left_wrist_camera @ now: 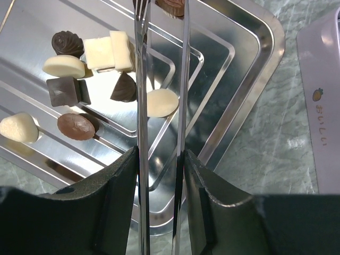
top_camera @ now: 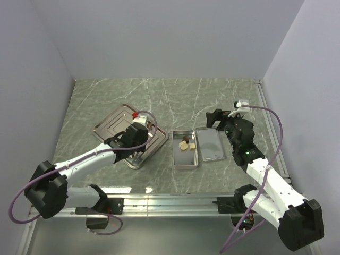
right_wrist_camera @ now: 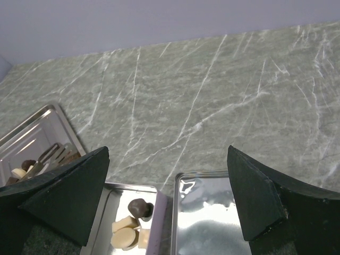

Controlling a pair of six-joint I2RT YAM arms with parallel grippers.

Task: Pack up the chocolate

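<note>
Green marbled surface (top_camera: 212, 95) carries a ridged steel tray (left_wrist_camera: 239, 48) of chocolates (left_wrist_camera: 100, 52); a few more lie in the open tin (top_camera: 185, 161). Jaws of the left gripper (left_wrist_camera: 160, 159) clamp metal tongs (left_wrist_camera: 141, 106); those of the right gripper (right_wrist_camera: 169, 159) stand wide apart.

Open surface (top_camera: 175, 98) lies beyond the tin (top_camera: 185, 159). Its lid (top_camera: 210, 146) sits beside; the tray (top_camera: 114, 125) spreads under the tongs (left_wrist_camera: 139, 79) in my left gripper (left_wrist_camera: 161, 154).
</note>
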